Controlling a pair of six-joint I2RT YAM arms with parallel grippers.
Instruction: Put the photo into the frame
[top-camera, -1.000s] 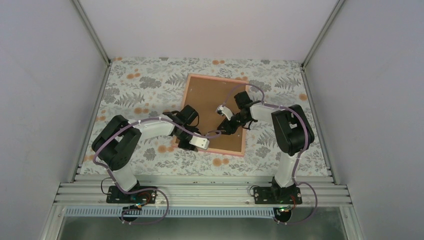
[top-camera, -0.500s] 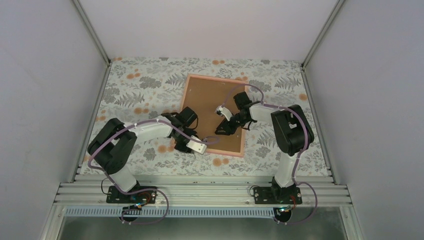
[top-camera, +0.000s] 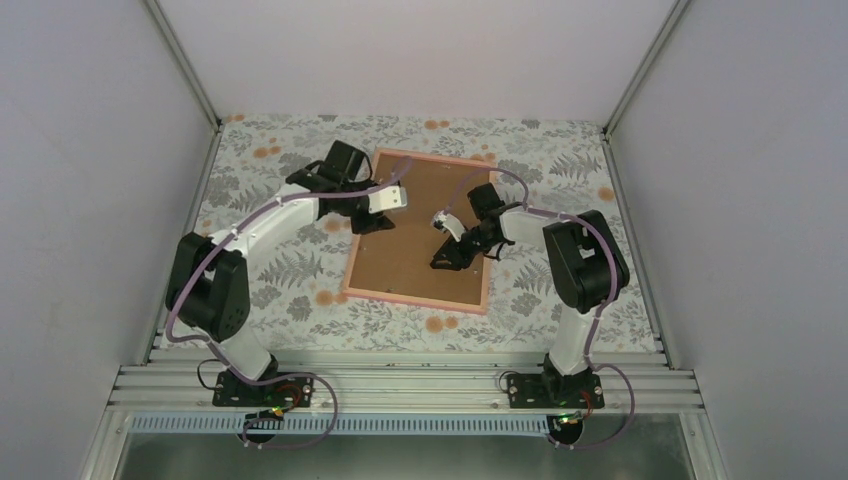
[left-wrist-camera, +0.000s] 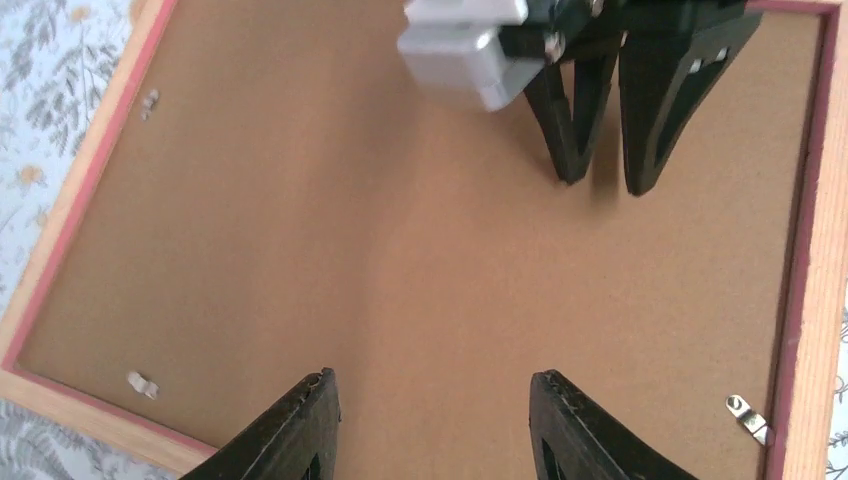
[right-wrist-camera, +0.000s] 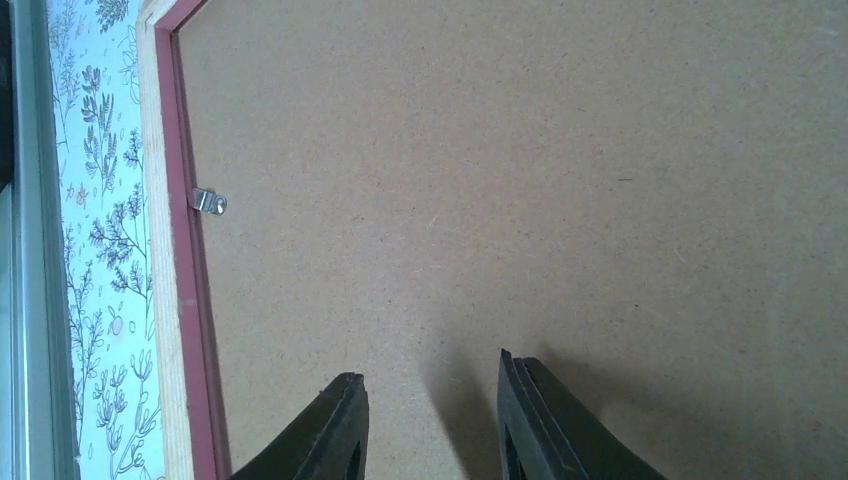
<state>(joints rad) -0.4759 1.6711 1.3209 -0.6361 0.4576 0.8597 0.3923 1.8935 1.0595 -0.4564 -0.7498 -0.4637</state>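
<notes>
My left end effector (left-wrist-camera: 432, 385) and right end effector (right-wrist-camera: 430, 372) both hover spread and empty over the brown cardboard backing board (top-camera: 410, 250) in the thin pink rectangular picture frame (top-camera: 415, 300), which lies face-down with its long axis running away from me, and I can't see the photo anywhere.

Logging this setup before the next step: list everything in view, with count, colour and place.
frame: one, pink, lying back-up mid-table.
backing board: one, brown, inside the frame.
metal tabs: at least three, silver, along the frame's inner edge.
tablecloth: one, pale floral, covering the table.
rail: one, silver, near edge.
left arm, right arm: white and black, based at the rail.
left gripper: black, open, over the board's left side.
right gripper: black, open, over the board's middle.
</notes>
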